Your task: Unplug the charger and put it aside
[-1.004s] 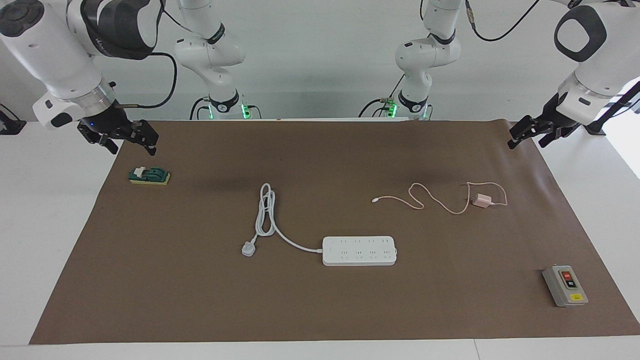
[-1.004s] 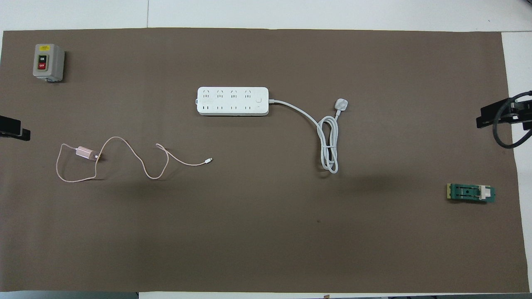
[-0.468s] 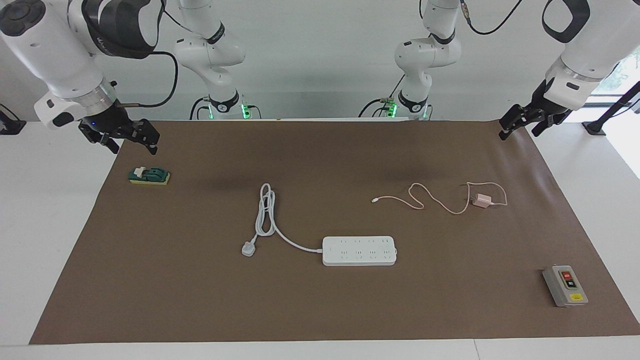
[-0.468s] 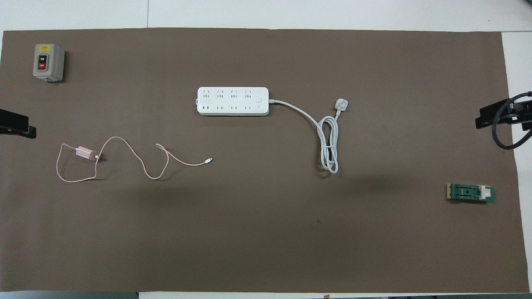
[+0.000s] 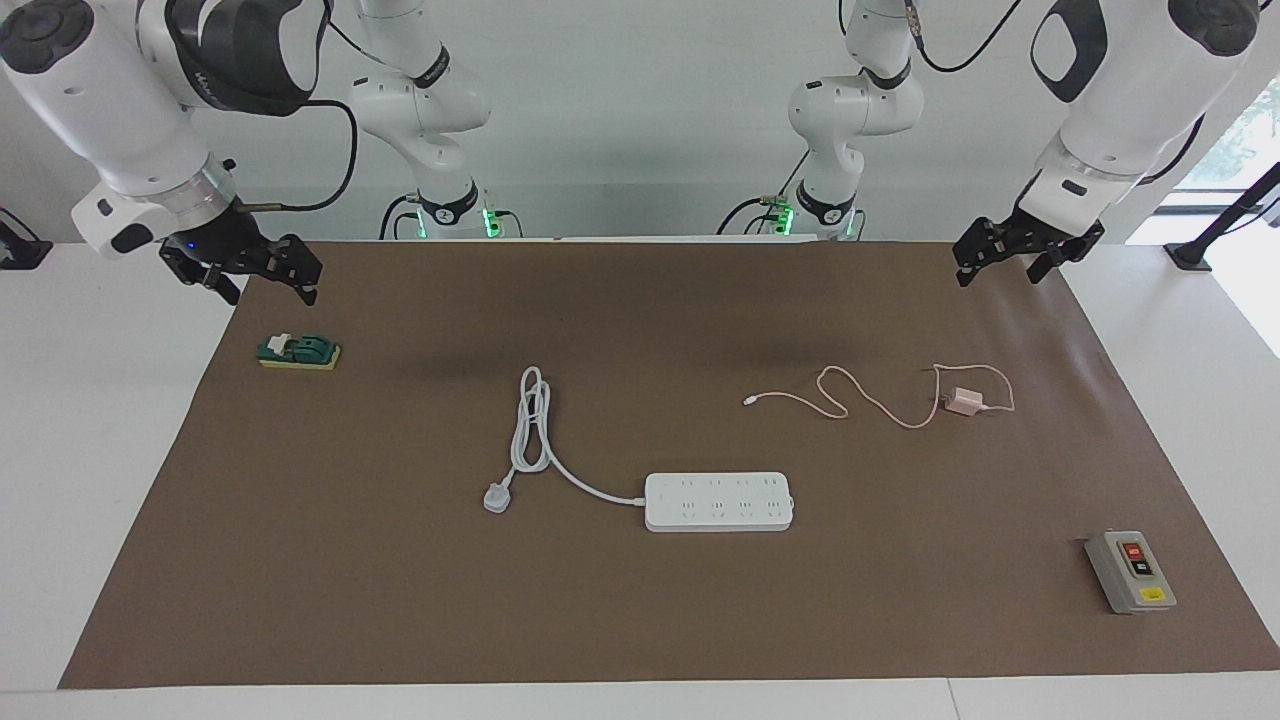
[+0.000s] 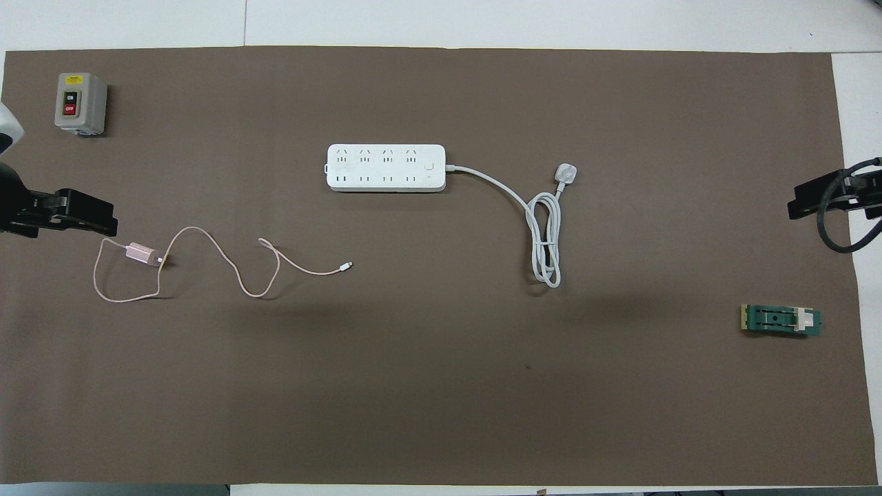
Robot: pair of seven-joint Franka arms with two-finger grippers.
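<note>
The charger's pale pink adapter (image 5: 964, 402) (image 6: 140, 253) lies on the brown mat (image 5: 640, 620) toward the left arm's end. It is not plugged into the white power strip (image 5: 718, 501) (image 6: 386, 167). Its thin pink cable (image 5: 850, 400) (image 6: 238, 279) loops toward the middle and ends in a white connector (image 5: 748, 401) (image 6: 349, 264). My left gripper (image 5: 1003, 262) (image 6: 103, 222) is open and empty, raised over the mat beside the adapter and apart from it. My right gripper (image 5: 255, 272) (image 6: 809, 200) is open and empty, and waits raised over the mat's edge at the right arm's end.
The strip's thick white cord and plug (image 5: 497, 497) (image 6: 565, 172) lie coiled toward the right arm's end. A grey box with a red button (image 5: 1130, 571) (image 6: 80, 103) stands at the mat's corner, farther from the robots than the charger. A green block (image 5: 298, 351) (image 6: 781, 320) lies nearer the robots than the right gripper.
My left gripper has moved in from the mat's edge toward the charger's adapter. The right arm has barely moved. The charger and strip lie as before.
</note>
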